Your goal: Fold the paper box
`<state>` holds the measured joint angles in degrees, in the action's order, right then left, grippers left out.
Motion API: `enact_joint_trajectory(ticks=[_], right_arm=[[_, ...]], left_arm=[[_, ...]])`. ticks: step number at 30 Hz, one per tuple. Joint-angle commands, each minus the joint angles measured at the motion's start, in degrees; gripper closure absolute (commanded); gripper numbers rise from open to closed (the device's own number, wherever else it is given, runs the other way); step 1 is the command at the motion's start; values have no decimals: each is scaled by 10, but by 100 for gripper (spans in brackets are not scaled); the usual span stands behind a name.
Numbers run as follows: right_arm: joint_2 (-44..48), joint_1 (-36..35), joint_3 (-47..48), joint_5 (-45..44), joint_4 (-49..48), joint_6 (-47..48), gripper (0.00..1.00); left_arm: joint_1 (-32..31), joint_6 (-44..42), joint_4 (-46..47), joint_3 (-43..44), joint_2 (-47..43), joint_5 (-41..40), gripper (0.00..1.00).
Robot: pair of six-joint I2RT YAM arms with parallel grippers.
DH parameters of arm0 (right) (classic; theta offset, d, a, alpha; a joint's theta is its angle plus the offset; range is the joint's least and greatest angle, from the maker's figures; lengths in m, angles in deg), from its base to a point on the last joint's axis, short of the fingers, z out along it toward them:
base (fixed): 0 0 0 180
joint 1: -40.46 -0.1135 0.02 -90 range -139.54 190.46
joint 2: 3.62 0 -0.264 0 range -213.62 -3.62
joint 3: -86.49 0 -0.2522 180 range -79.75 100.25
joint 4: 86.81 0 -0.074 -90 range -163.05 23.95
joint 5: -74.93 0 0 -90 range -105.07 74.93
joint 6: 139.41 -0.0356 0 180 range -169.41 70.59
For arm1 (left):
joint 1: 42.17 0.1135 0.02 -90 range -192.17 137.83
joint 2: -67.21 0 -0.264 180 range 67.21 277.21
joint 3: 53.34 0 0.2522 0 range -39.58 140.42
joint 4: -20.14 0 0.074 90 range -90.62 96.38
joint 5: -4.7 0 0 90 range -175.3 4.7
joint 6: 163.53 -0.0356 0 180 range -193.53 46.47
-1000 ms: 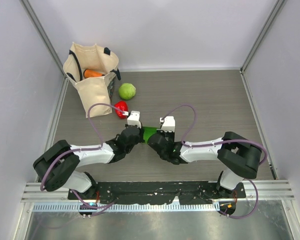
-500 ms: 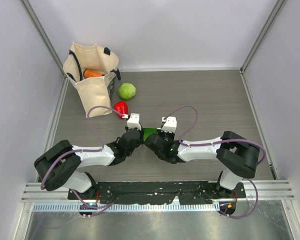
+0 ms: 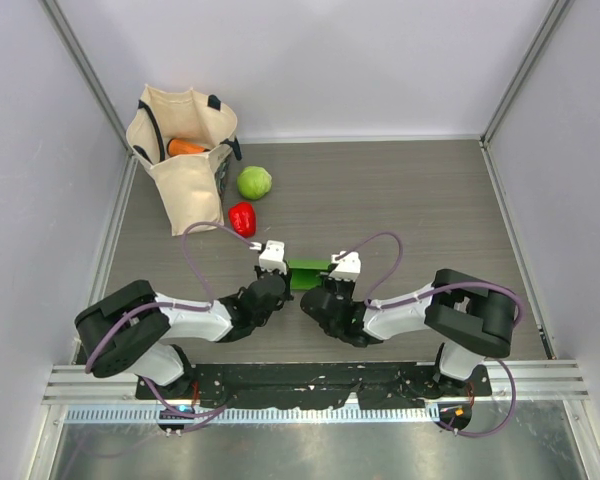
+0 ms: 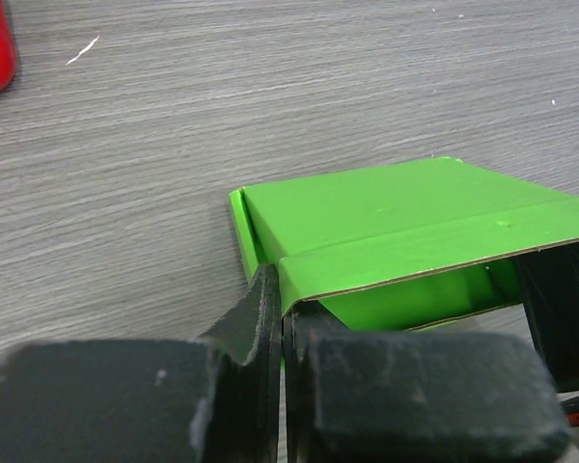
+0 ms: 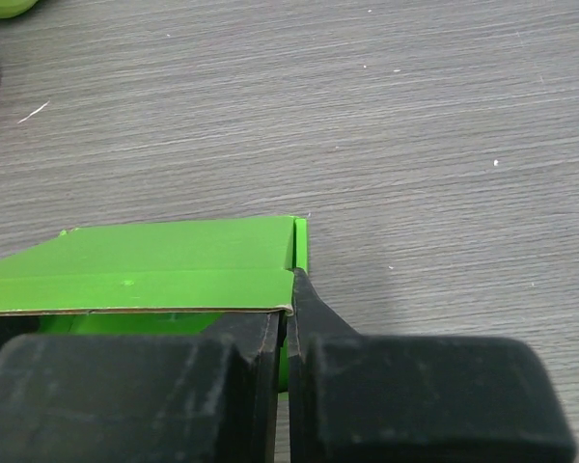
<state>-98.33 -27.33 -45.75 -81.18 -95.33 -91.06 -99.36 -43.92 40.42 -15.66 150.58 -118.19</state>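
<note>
Paper box (image 3: 307,272): bright green thin card, folded into a low hollow form. It sits on the grey wood-grain table (image 3: 430,200), near-centre in the scene, between the two wrists.

Left wrist view: the upper panel lies nearly flat, with one crease line running along it parallel to the near edge. A narrow strip stands folded along the left side. There is a shadowed hollow under the near edge, with more green card visible inside. The visible card faces are plain green.

Left gripper (image 4: 276,294): black fingers pressed together, pinching the near left corner of the upper panel. Right gripper (image 5: 289,307): fingers likewise clamped, nipping the near right corner of the same panel edge. In the top view both arms lie low over the table, elbows outward, wrists converging on the paper box from left and right. A purple cable (image 3: 195,250) loops up from each wrist.

Elsewhere on the table:
- A glossy red pepper-shaped item (image 3: 242,217) lies far-left of the paper box, apart from it.
- A round pale-green vegetable (image 3: 254,182) lies just beyond the red item.
- A cream canvas tote bag (image 3: 185,185) with black straps sits in the far left corner, with an orange carrot-shaped item (image 3: 187,147) showing in its open mouth.
</note>
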Motion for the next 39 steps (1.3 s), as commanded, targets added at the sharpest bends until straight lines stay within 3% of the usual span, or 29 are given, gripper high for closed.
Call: enact_joint_trajectory(ticks=[1,5,11,18,22,25,26,28,29,32,39], right_arm=[[5,-13,9,0,23,-4,92],[35,-14,12,19,93,-8,63],[93,-43,11,33,236,-39,38],[168,-94,14,51,445,-163,30],[276,-95,-29,193,438,-107,30],[391,-85,-39,245,443,-100,21],[413,-70,-33,267,469,-119,11],[463,-25,-4,321,483,-158,9],[470,35,4,398,474,-165,9],[465,106,38,479,457,-225,9],[368,139,53,520,354,-401,14]], left_arm=[[-21,9,-20,-24,7,-2,100],[-28,4,-21,-27,5,-20,100],[-44,5,-13,-30,9,-49,100],[-55,6,-13,-27,19,-67,100],[-64,5,-13,-21,23,-74,100],[-65,5,-18,-14,27,-73,100],[-66,5,-21,-12,27,-73,100],[-68,6,-24,-8,28,-74,100],[-69,6,-24,-8,27,-75,100],[-71,5,-31,-5,26,-78,100],[-71,4,-45,5,31,-82,100]])
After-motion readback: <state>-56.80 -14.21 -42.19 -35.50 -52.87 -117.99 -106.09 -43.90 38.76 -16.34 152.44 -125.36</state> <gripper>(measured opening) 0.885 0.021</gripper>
